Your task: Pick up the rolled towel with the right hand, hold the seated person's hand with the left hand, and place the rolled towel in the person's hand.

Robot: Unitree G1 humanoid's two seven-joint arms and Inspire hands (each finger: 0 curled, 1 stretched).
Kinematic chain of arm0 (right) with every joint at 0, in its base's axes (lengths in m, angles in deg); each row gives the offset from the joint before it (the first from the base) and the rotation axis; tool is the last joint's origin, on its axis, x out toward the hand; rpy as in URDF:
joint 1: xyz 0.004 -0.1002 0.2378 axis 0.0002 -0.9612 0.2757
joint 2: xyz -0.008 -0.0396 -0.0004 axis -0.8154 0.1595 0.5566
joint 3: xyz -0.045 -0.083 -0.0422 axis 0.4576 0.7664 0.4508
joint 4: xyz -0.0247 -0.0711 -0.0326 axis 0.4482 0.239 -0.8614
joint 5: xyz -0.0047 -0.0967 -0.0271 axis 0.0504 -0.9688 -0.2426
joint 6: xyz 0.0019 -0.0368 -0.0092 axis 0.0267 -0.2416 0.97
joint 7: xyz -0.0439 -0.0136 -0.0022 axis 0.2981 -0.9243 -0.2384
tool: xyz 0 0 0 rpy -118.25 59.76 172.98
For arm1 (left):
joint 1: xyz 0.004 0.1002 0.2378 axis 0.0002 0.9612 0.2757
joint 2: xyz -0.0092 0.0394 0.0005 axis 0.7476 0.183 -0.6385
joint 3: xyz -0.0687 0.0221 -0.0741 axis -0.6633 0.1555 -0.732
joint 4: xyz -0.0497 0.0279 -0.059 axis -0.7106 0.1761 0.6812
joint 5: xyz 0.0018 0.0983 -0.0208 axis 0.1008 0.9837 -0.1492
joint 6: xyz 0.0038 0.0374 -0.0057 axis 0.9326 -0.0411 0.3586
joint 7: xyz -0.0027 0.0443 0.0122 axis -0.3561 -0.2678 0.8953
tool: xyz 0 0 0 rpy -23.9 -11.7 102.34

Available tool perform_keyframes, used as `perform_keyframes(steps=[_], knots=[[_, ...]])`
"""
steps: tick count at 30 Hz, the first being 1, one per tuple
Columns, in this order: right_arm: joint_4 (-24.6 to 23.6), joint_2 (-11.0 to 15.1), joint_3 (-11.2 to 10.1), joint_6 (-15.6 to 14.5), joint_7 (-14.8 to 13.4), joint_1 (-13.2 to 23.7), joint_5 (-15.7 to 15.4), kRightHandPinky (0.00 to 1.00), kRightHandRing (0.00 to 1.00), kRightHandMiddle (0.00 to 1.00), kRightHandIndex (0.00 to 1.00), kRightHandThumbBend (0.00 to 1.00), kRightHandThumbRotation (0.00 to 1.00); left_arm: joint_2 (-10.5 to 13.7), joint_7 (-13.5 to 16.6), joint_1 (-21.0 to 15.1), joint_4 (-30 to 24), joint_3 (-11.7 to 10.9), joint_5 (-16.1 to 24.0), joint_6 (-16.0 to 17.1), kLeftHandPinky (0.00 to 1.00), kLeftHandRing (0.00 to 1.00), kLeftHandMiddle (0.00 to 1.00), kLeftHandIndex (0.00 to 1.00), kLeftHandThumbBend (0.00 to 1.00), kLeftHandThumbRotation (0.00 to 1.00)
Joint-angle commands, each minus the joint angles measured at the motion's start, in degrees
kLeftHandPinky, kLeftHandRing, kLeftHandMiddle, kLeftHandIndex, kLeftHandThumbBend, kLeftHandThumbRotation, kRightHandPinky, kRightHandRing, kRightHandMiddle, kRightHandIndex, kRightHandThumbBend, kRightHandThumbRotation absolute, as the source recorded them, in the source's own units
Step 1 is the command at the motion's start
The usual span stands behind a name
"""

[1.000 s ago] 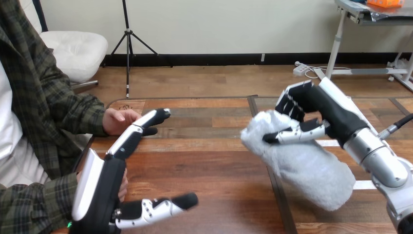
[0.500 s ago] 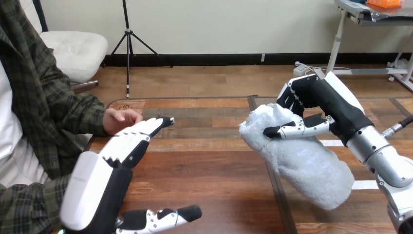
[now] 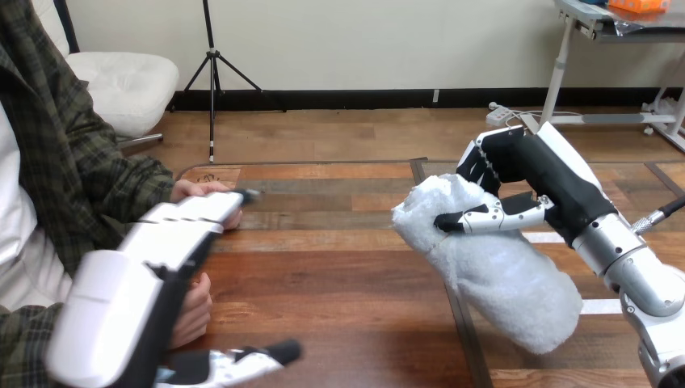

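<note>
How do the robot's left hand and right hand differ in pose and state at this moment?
The left hand has straight fingers and holds nothing; the right hand has fingers curled round the white fluffy rolled towel. The left hand points toward the person's hand at the view's upper left; the right hand is raised at the view's right. Both are black with white shells.

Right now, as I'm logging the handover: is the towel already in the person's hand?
No: the right hand grips the towel at the view's right, apart from the person's far hand and near hand.
</note>
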Motion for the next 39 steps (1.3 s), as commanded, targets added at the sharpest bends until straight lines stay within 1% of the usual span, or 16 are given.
perform_keyframes(steps=[1,2,6,8,9,11,12,15,17,21,23,25,29,30,36,39], knots=[[-3.6,-0.3,-2.0,0.7,-1.0,1.4,0.8,0.19,0.24,0.31,0.36,0.83,0.00,2.7,-0.1,1.0,-6.4,-2.9,-0.4,-3.0,0.89,0.88,0.89,0.90,1.00,0.57],[-3.7,-0.3,-2.0,0.8,-1.0,1.3,0.7,0.19,0.24,0.31,0.36,0.83,0.00,3.0,-0.3,1.3,-6.8,-3.1,-0.6,-3.5,0.89,0.89,0.89,0.90,1.00,0.56],[-4.2,-0.4,-2.0,0.9,-1.4,0.8,0.5,0.19,0.24,0.31,0.36,0.83,0.00,4.4,-0.5,2.9,-9.0,-5.2,-1.1,-5.5,0.90,0.90,0.90,0.91,1.00,0.56],[-4.4,-0.5,-2.0,0.9,-1.4,0.6,0.5,0.18,0.24,0.31,0.36,0.83,0.00,5.0,-0.5,3.3,-9.5,-5.9,-1.5,-6.1,0.89,0.90,0.90,0.91,1.00,0.56],[-4.5,-0.5,-2.0,1.0,-1.5,0.5,0.3,0.18,0.24,0.30,0.36,0.83,0.00,5.7,-0.3,3.5,-9.5,-6.7,-1.8,-6.3,0.89,0.90,0.90,0.91,1.00,0.55],[-4.6,-0.5,-1.9,1.1,-1.7,0.4,0.2,0.18,0.23,0.30,0.37,0.82,0.00,6.5,-0.1,3.7,-9.6,-7.5,-2.1,-6.7,0.88,0.89,0.89,0.91,1.00,0.56],[-4.6,-0.5,-1.9,1.4,-1.7,0.4,0.1,0.18,0.23,0.30,0.37,0.82,0.00,7.0,0.0,3.8,-9.9,-8.4,-1.7,-7.2,0.88,0.89,0.89,0.91,1.00,0.56],[-4.8,-0.6,-1.8,1.6,-1.8,0.2,0.0,0.18,0.23,0.30,0.37,0.82,0.00,8.3,0.2,4.1,-10.0,-10.1,-1.2,-8.3,0.87,0.89,0.89,0.92,1.00,0.58],[-5.2,-0.6,-1.8,1.3,-1.8,0.1,0.0,0.17,0.23,0.30,0.37,0.81,0.00,9.0,0.3,4.2,-9.8,-10.9,-1.4,-8.8,0.86,0.89,0.89,0.92,1.00,0.59],[-5.2,-0.9,-1.8,1.9,-1.0,0.0,0.7,0.17,0.23,0.31,0.37,0.81,0.00,11.0,0.1,4.5,-9.2,-12.9,-2.1,-10.0,0.85,0.90,0.89,0.92,1.00,0.61],[-5.5,-1.0,-1.8,1.8,-1.1,-0.1,0.6,0.18,0.24,0.31,0.37,0.81,0.00,11.7,-0.1,4.6,-8.9,-13.4,-2.6,-10.4,0.85,0.90,0.89,0.92,1.00,0.59],[-5.7,-1.0,-1.8,1.7,-1.2,-0.2,0.5,0.18,0.24,0.31,0.37,0.81,0.00,12.5,-1.6,5.1,-9.3,-14.2,-3.4,-12.2,0.85,0.91,0.90,0.92,1.00,0.57],[-6.2,-1.1,-1.8,1.4,-0.9,-0.5,0.8,0.17,0.24,0.31,0.37,0.81,0.00,13.9,-2.6,5.6,-9.4,-15.6,-4.0,-13.8,0.85,0.91,0.90,0.93,1.00,0.52],[-6.3,-1.2,-1.9,1.4,-0.6,-0.5,1.0,0.17,0.24,0.31,0.37,0.82,0.00,14.6,-3.3,5.7,-9.3,-16.0,-4.5,-14.4,0.85,0.91,0.90,0.93,1.00,0.51],[-7.0,-1.3,-1.9,1.3,0.3,-0.8,1.7,0.18,0.24,0.31,0.37,0.81,0.00,16.8,-6.5,6.2,-9.7,-17.2,-6.8,-17.1,0.86,0.92,0.91,0.93,1.00,0.42],[-7.6,-1.4,-2.0,1.0,0.6,-1.0,2.0,0.18,0.24,0.31,0.37,0.81,0.00,17.6,-7.0,6.0,-9.3,-17.4,-7.1,-17.7,0.86,0.91,0.91,0.93,1.00,0.38]])
